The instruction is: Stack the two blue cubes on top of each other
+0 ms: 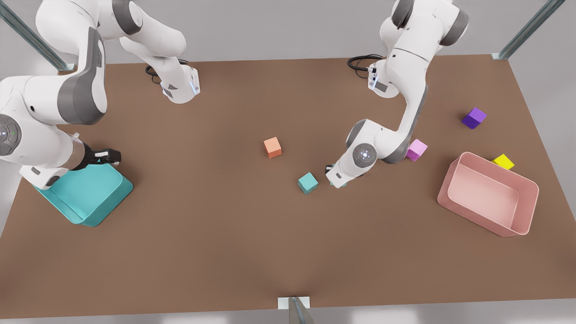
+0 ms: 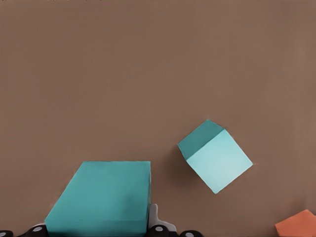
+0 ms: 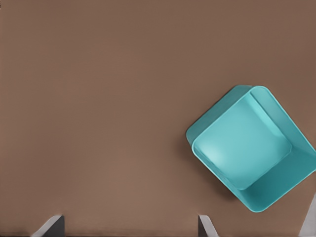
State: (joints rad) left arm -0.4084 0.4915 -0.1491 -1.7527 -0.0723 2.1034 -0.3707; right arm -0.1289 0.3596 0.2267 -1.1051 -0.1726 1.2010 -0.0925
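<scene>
One blue cube [image 1: 308, 182] rests free on the brown table [image 1: 225, 247]; the left wrist view shows that blue cube [image 2: 217, 155] turned at an angle, apart from the gripper. The other blue cube [image 2: 101, 200] sits between the fingers of my left gripper [image 2: 98, 228], which is shut on it. In the front view that left gripper [image 1: 336, 182] is raised above the table, just right of the free cube, and hides most of the held cube [image 1: 338, 184]. My right gripper [image 1: 108, 156] waits open over the teal bin [image 1: 90, 198], its fingertips [image 3: 207, 224] spread wide.
An orange cube [image 1: 272, 147] lies behind the free blue cube. A pink cube [image 1: 416, 149], a purple cube [image 1: 474, 118], a yellow cube [image 1: 503, 161] and a pink bin [image 1: 488, 225] stand at the front view's right. The teal bin [image 3: 276, 195] is at the left.
</scene>
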